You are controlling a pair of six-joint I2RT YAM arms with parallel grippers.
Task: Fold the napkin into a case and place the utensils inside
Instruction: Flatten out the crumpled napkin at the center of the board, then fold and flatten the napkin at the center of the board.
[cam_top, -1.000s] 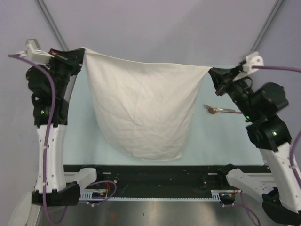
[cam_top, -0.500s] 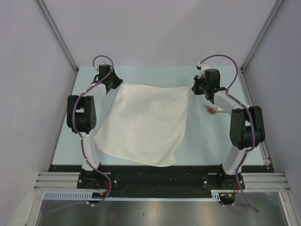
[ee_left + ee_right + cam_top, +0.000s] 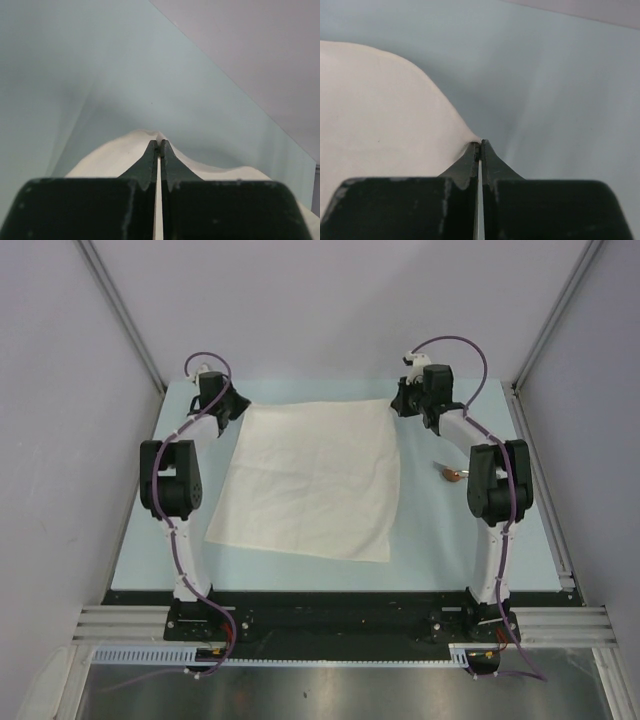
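- left gripper (image 3: 159,145) is pinched tight on the napkin's (image 3: 310,480) far left corner, and right gripper (image 3: 480,145) is clamped the same way on the far right corner
- napkin lies spread out mid-table (image 3: 430,540): soft creamy cloth, lightly creased, roughly square
- looks like the laying-out step, no fold made yet. Next move probably means letting go, regrabbing an edge and folding it over
- spoon (image 3: 452,474), coppery bowl, sits just right of the napkin, partly behind the right arm

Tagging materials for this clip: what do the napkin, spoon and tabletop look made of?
Napkin: likely cloth, matte cream; soft creases, drapes at the pinched corners. Spoon: probably metal, coppery-brown bowl; mostly hidden behind the right arm. Tabletop: smooth, matte pale blue sheet; material unclear.
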